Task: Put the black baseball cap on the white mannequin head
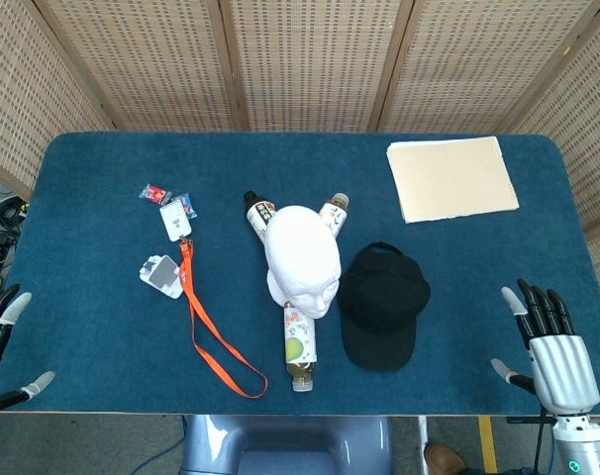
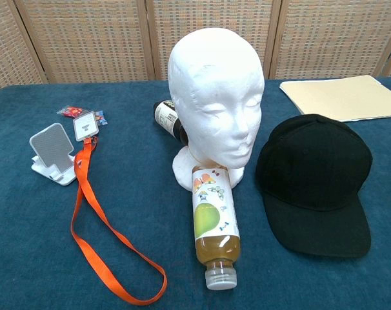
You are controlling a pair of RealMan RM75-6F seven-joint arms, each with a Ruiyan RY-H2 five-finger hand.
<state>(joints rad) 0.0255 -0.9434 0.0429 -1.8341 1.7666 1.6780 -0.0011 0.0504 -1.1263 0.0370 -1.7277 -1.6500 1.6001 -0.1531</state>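
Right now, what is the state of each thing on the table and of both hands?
black baseball cap: lying on the table, not worn
white mannequin head: upright, bare
green-label bottle: lying, capped
left hand: open, empty
right hand: open, empty
orange lanyard: laid flat

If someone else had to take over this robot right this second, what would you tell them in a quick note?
Left hand: open, holding nothing, at the table's near left edge.
Right hand: open, holding nothing, at the near right edge.
Black baseball cap: flat on the blue table, just right of the white mannequin head, brim toward the robot.
Head stands upright, bare, with bottles lying around its base.
Done: nothing yet. Left: pick up the cap and set it on the head.
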